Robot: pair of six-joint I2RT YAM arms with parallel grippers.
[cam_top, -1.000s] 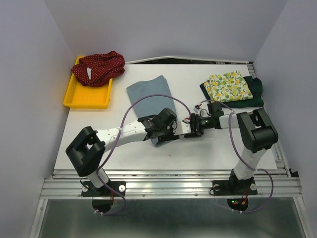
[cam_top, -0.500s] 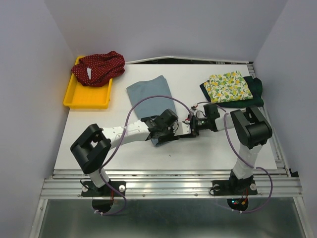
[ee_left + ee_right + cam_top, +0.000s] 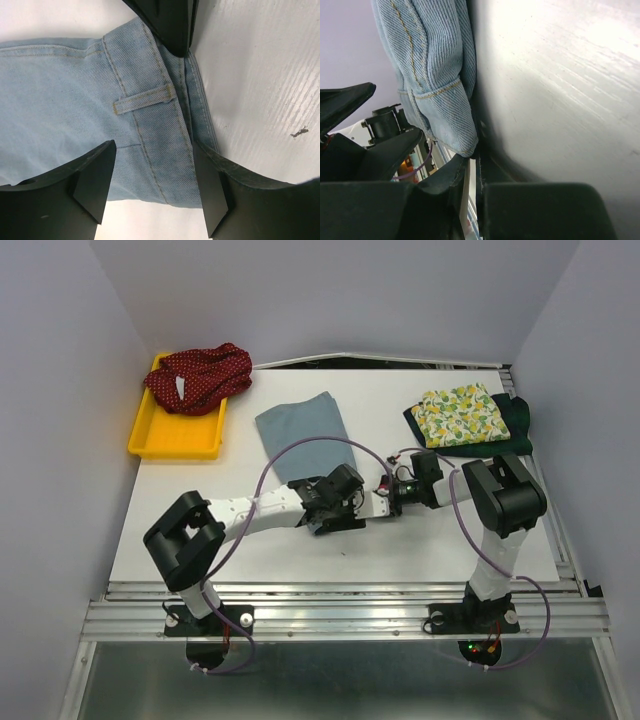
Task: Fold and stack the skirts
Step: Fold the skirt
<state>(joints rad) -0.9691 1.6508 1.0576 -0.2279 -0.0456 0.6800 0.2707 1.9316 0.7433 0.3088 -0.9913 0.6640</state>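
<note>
The light-blue denim skirt (image 3: 300, 430) lies flat at the table's middle, its near waistband corner (image 3: 150, 100) under both grippers. My left gripper (image 3: 335, 512) hovers open over that corner (image 3: 152, 170), one finger on each side of the waistband and belt loop. From the right comes my right gripper (image 3: 374, 506), shut on the denim skirt's edge (image 3: 476, 151), with the fabric pinched at its tips. The red white-dotted skirt (image 3: 198, 375) is bunched in the yellow tray (image 3: 170, 440). At the back right, the folded lemon-print skirt (image 3: 460, 414) rests on the dark green one (image 3: 518, 420).
The tray stands at the table's back left corner. Purple cables loop above both arms over the denim. White table (image 3: 430, 540) shows in front of the grippers, and grey walls close in the left, right and back.
My right gripper has slid left toward the denim corner and shut on its edge. My left gripper has lowered slightly over the same corner and stays open.
</note>
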